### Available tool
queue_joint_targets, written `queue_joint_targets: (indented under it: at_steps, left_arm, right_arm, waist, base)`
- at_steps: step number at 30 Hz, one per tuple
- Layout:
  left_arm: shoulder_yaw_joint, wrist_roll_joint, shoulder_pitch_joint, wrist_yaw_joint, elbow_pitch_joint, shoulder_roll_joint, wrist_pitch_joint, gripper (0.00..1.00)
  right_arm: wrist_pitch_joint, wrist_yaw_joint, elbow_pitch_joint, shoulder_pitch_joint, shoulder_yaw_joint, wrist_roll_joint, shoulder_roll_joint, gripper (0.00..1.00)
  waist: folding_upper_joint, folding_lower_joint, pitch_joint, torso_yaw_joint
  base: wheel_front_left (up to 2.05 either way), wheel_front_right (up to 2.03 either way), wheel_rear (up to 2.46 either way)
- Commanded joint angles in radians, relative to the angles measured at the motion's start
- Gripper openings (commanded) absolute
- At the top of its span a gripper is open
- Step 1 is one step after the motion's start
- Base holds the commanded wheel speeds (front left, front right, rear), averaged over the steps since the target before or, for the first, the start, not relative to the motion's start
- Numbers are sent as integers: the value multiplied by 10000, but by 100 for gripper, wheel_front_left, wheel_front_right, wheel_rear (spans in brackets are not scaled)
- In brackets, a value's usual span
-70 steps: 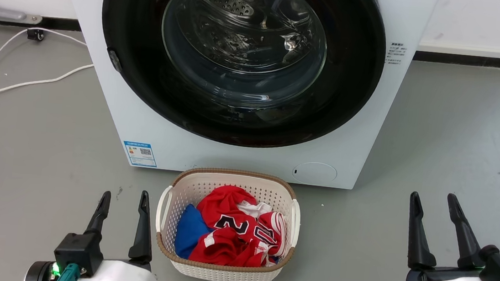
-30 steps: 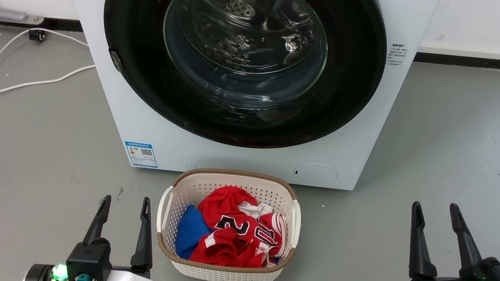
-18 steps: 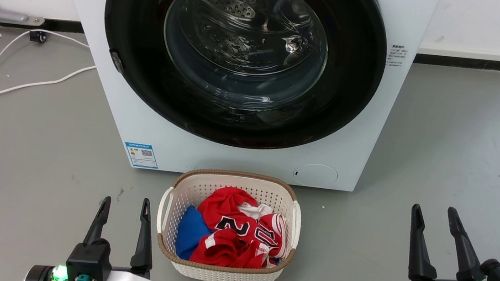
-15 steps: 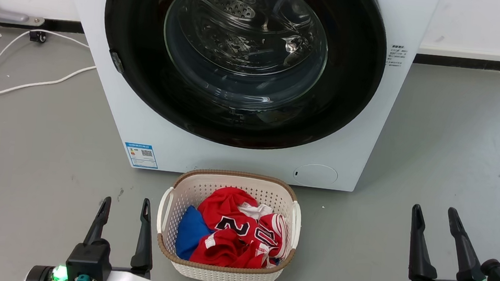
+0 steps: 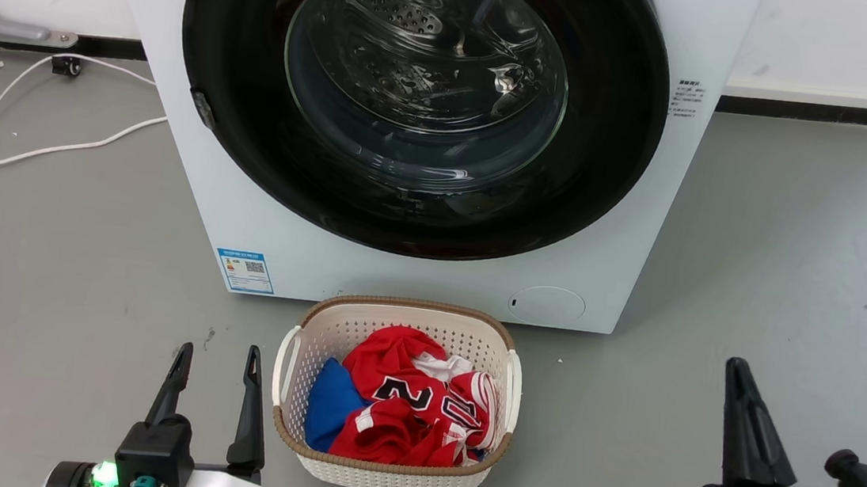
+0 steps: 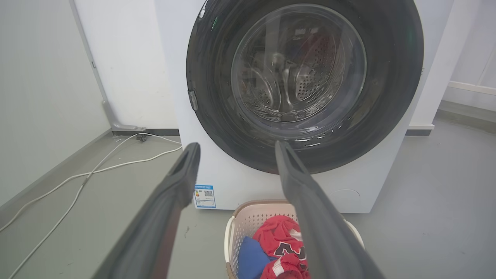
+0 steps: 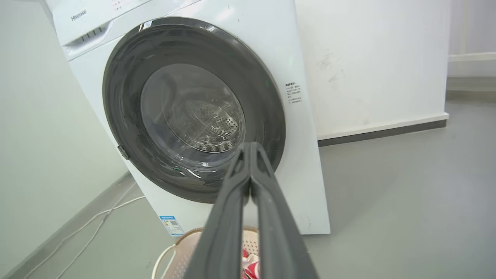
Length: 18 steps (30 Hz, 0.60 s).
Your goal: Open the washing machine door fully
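Observation:
The washing machine door (image 5: 238, 129) (image 6: 209, 69) (image 7: 124, 116) is a large round disc with a glossy black rim and a bulging clear glass centre. It lies flat against the white machine (image 5: 415, 273), with a small latch tab (image 5: 202, 108) at its left edge. My left gripper (image 5: 218, 352) (image 6: 236, 149) is open, low at the left, well short of the door. My right gripper (image 5: 737, 366) (image 7: 251, 145) is shut on nothing, fingertips together, low at the right and apart from the machine.
A white laundry basket (image 5: 285, 376) with red and blue clothes stands on the grey floor right in front of the machine, between my grippers. White cables (image 5: 37, 146) trail across the floor at the left. A small round service flap (image 5: 547, 305) sits at the machine's lower right.
My right gripper has shut: its two spread fingers have come together and it has dropped slightly. The left gripper stays open and still. The door has not moved.

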Motion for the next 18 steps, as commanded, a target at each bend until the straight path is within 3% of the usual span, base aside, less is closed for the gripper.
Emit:
queue_joint_targets:
  at_steps: [1,10,18]
  left_arm:
    - [-12,-29,74,36,16,-14,-30,100]
    - [-27,-46,138,16,50,-12,-30,100]
    - [2,-66,159,14,50,-13,-31,100]
  right_arm:
    - [-21,17,62,41,2,657,-6,0]
    - [-21,11,924,-125,758,7137,8,0]
    - [-19,11,824,-238,1339,10523,5,0]
  waist:
    - [0,0,-3,-12]
    - [0,0,-57,-9]
    - [0,0,-93,-44]
  base:
    - [0,0,0]
    - [0,0,0]
    - [0,0,0]
